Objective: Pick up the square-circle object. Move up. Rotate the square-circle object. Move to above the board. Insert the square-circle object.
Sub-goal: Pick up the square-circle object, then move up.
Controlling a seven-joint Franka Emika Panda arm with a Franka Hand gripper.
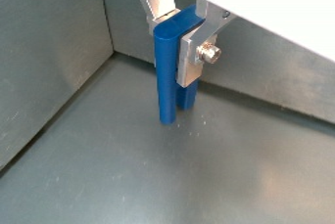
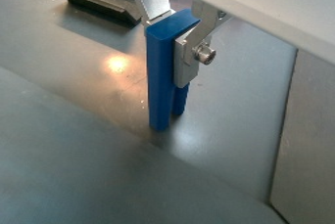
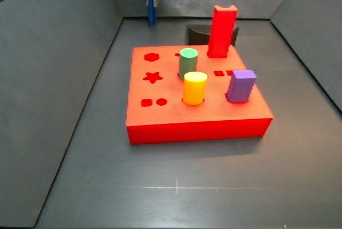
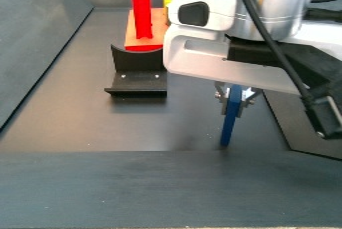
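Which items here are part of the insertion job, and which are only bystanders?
In the job:
- slim dark blue square-circle object, clamped upright in the gripper, tip near the floor
- flat red board

Bystanders:
- tall red block
- dark fixture
- purple, yellow, green pegs

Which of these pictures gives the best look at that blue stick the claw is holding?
A wrist view: the square-circle object stands out clearly, upright, clamped in the gripper. The other wrist picture is similar. In a side view it is slim; in the far one only a sliver.
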